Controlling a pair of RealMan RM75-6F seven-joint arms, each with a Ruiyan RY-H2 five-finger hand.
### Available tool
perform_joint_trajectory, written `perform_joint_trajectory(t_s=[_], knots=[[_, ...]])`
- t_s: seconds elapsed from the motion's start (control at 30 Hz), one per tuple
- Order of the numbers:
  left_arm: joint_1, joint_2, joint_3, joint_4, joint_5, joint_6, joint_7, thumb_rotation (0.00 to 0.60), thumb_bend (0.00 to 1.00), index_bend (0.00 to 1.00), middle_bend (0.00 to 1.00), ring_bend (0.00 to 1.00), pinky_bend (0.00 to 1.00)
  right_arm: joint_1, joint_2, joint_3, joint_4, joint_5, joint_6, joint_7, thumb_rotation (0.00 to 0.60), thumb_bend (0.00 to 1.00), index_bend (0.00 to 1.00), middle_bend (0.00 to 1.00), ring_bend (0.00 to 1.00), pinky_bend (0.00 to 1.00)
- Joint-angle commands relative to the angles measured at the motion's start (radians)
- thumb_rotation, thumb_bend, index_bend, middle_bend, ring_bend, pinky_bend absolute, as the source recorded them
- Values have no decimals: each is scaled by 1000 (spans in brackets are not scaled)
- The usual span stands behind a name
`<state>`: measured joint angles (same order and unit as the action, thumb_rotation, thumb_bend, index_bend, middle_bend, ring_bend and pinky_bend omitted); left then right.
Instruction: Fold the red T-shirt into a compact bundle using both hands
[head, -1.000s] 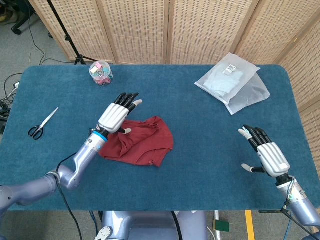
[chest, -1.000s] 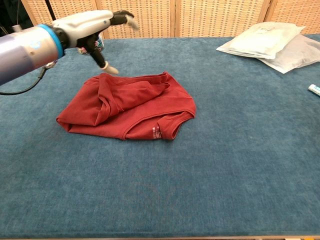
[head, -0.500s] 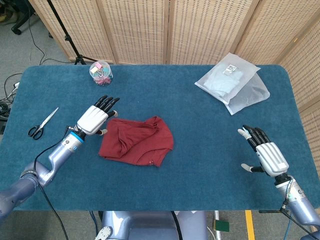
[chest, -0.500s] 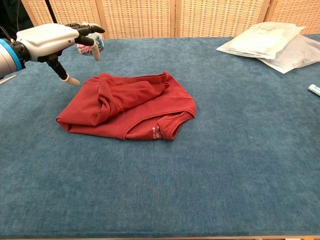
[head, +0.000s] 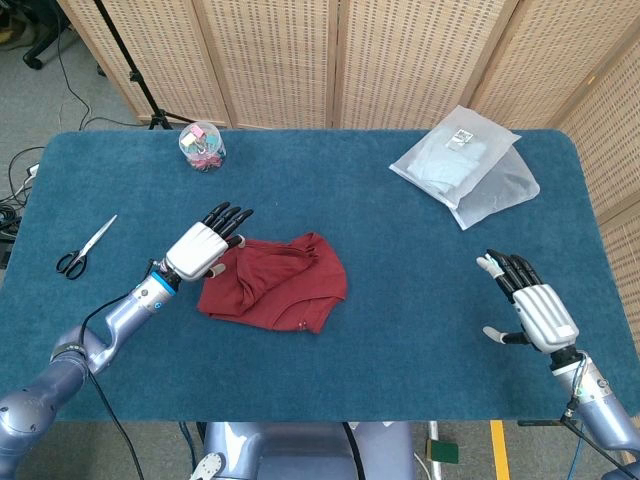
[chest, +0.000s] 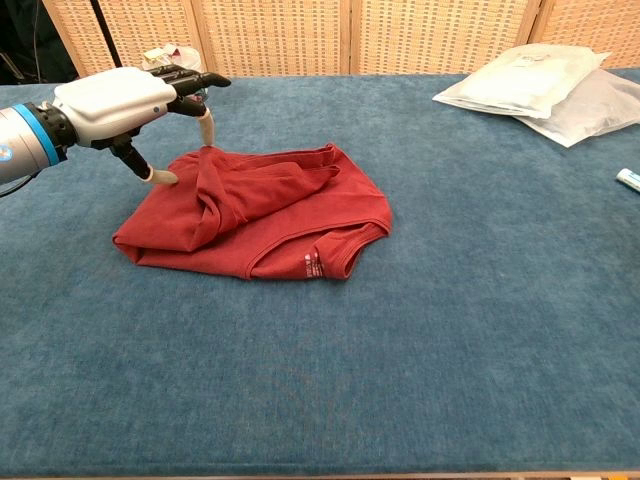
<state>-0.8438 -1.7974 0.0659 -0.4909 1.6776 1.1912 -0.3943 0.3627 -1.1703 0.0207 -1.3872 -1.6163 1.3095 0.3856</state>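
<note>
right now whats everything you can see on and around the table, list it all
t-shirt: one, red, crumpled in a rough bundle left of the table's middle
scissors: one pair, black handles, near the left edge
jar: one, clear with coloured bits inside, far left part of the table
plastic bags: two, clear and whitish, overlapping at the far right corner
table: one, blue cloth top
screens: wicker panels, tan, behind the table
tripod leg: one, black, on the floor far left
left robot hand: white and black, fingers apart, at the t-shirt's left edge
right robot hand: white and black, fingers apart, holding nothing, near the right edge
</note>
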Motion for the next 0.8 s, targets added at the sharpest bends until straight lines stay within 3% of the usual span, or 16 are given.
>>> perform_joint_trajectory(t_s=[0.03,0.43,0.8], knots=[[-4,-13,3,16,6,8,3,600,232,437,0,0,0,0,0,0,0,1,-1,1,600,0,0,0,0,10],[-15,-55,7,62,13,8,15,600,305,475,0,0,0,1,3,0,-1,1,-3,3,600,0,0,0,0,10],[-13,-81,9,93,15,26,10,600,431,667,0,0,0,1,4,0,0,0,-2,8,600,0,0,0,0,10]])
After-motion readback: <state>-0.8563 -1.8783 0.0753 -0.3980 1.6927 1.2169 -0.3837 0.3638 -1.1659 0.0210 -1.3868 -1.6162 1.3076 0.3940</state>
